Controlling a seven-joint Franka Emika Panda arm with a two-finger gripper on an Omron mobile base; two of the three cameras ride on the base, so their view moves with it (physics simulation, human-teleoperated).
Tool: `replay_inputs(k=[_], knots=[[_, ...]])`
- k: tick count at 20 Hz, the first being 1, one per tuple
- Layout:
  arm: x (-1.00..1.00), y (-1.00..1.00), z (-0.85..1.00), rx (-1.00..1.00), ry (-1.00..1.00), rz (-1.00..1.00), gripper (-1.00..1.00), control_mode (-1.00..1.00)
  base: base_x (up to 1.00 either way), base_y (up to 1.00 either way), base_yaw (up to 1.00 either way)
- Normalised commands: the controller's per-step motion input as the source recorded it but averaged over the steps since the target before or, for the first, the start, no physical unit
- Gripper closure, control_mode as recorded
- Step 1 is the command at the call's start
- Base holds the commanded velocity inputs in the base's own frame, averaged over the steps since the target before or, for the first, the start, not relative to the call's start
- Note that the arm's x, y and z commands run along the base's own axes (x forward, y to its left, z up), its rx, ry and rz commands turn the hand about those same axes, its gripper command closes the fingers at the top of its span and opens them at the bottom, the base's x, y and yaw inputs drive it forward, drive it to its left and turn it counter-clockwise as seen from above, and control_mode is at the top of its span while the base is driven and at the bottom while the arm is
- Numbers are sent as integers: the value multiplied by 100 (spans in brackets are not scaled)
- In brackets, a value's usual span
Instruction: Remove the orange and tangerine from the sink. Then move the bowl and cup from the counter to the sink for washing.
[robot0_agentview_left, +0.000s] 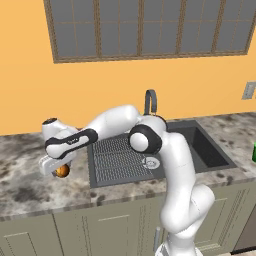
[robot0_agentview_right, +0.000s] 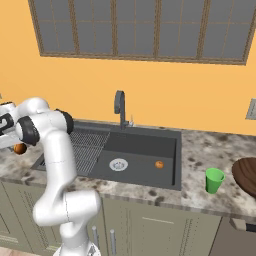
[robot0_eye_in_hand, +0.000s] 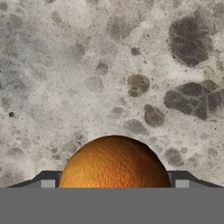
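Hand view: a round, dimpled orange (robot0_eye_in_hand: 114, 162) sits between the gripper (robot0_eye_in_hand: 114, 183) fingertips, whose jaws stand wide, flanking it; whether they press it cannot be told. Mottled grey counter (robot0_eye_in_hand: 109, 65) lies beneath. Left of the sink (robot0_agentview_right: 145, 150), the fruit hangs over the counter; a smaller tangerine (robot0_agentview_right: 159, 164) rests in the basin.

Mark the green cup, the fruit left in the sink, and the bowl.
green cup (robot0_agentview_right: 215, 180), right base view, middle of its side wall.
fruit in the sink (robot0_agentview_right: 159, 164), right base view, its centre.
bowl (robot0_agentview_right: 246, 174), right base view, its dark upper surface.
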Motion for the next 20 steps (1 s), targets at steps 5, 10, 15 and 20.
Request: replay_inputs(k=[5,10,15,20], knots=[[-1,-8,-16,0,0,-3,-100,-100,0,0,0],[0,-6,-3,0,0,-9,-100,-100,0,0,0],[-6,-4,4,0,0,-6,-100,-100,0,0,0],[-5,-1,15,-1,-5,-5,-100,-100,0,0,0]])
